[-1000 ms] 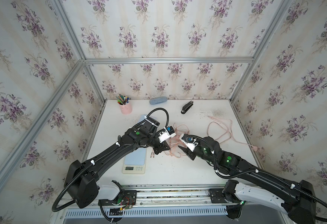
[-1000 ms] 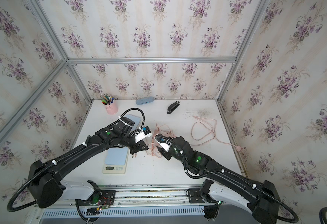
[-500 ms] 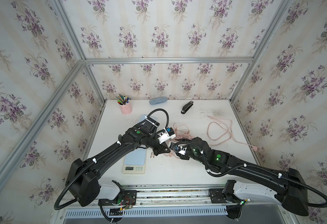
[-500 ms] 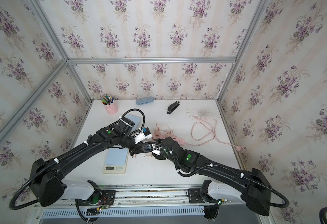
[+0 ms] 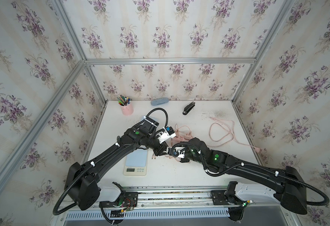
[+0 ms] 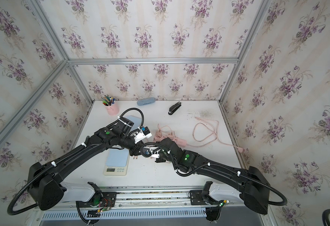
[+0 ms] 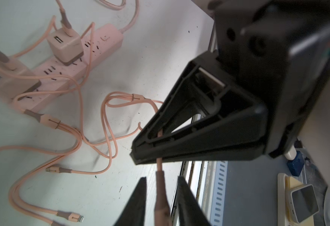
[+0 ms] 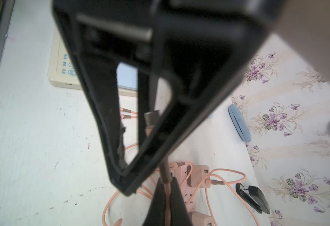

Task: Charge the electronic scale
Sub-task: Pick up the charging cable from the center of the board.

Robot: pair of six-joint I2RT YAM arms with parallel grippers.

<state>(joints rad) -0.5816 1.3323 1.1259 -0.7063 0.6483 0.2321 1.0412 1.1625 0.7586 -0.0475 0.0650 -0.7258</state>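
Cable [image 7: 160, 197] now in right pincer [image 8: 167, 179]

Left end effector [image 7: 161, 178] apparently parted, right end effector [image 8: 167, 181] clamped, tips close.

Cell is enclosed at 9, 12 and 3 o'clock by walls [image 5: 160, 84] papered in purple floral print on cream stripes. Corners are framed by aluminium profiles [image 5: 170, 61]. White tabletop [image 5: 170, 176] is scuffed, dark specks noted toward 1 o'clock. Lighting even, diffuse.
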